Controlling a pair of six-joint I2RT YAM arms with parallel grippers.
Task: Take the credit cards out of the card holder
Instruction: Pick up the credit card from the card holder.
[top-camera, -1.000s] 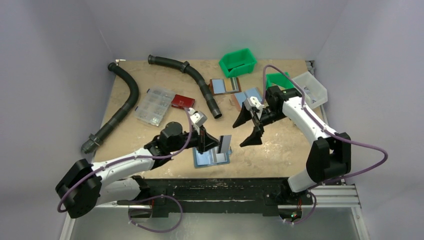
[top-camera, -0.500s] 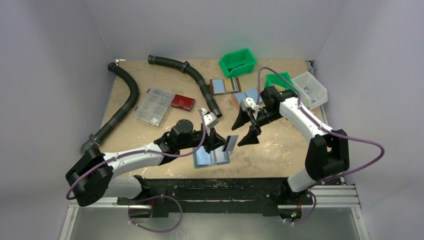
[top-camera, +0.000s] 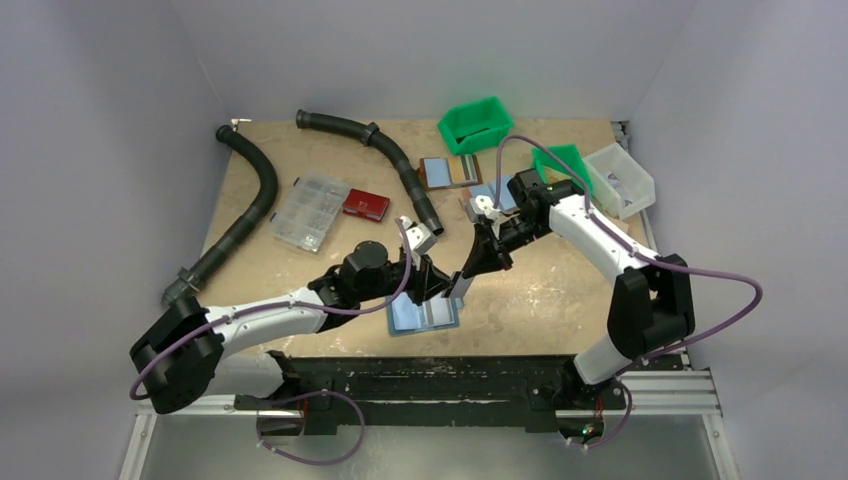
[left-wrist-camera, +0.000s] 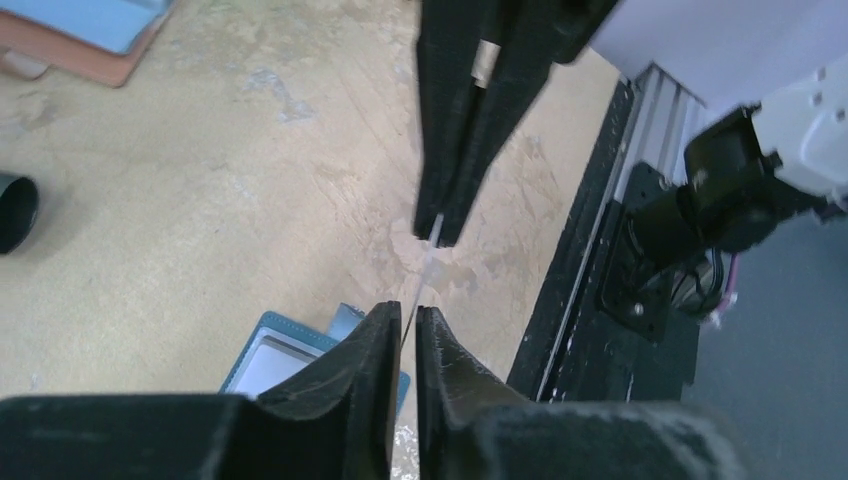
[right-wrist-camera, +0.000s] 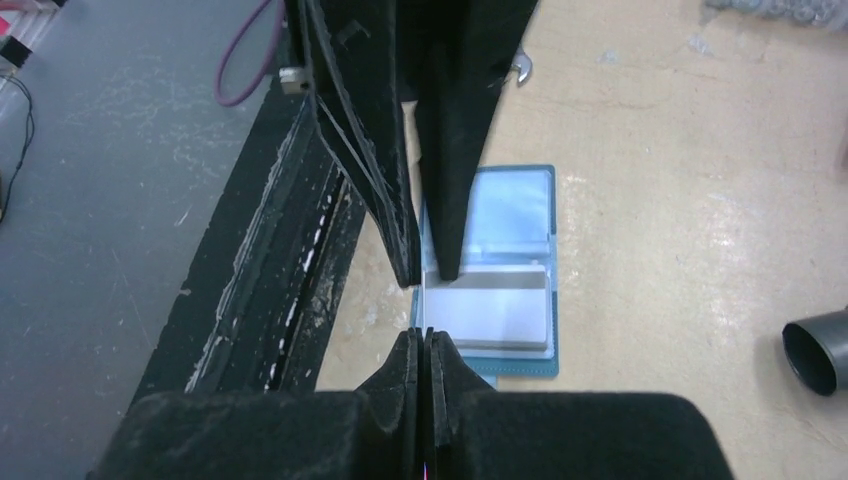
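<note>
The card holder (top-camera: 423, 316) lies open near the table's front edge, blue with light inner pockets. A pale card (right-wrist-camera: 490, 318) is still in one pocket. Just above it, my left gripper (top-camera: 432, 283) is shut on a credit card (top-camera: 456, 285) held on edge. That credit card (left-wrist-camera: 422, 270) shows in the left wrist view only as a thin line. My right gripper (top-camera: 470, 272) is shut on the card's other end, tip to tip with the left. The holder (left-wrist-camera: 268, 357) lies below the left gripper (left-wrist-camera: 401, 312). The right gripper (right-wrist-camera: 427, 336) hangs over the holder's (right-wrist-camera: 520, 369) edge.
Two brown-backed, blue-lined holders (top-camera: 449, 171) (top-camera: 484, 194) lie at the back. Green bins (top-camera: 476, 124) (top-camera: 558, 160) and a white bin (top-camera: 620, 178) stand back right. Black hoses (top-camera: 245, 215) (top-camera: 400, 165), a clear organiser box (top-camera: 308, 211) and a red box (top-camera: 365, 203) lie to the left. The black front rail (top-camera: 430, 375) is close.
My right gripper has come down and to the left from wide open and shut on the free end of the card. The left arm carried the card a little right, then held.
</note>
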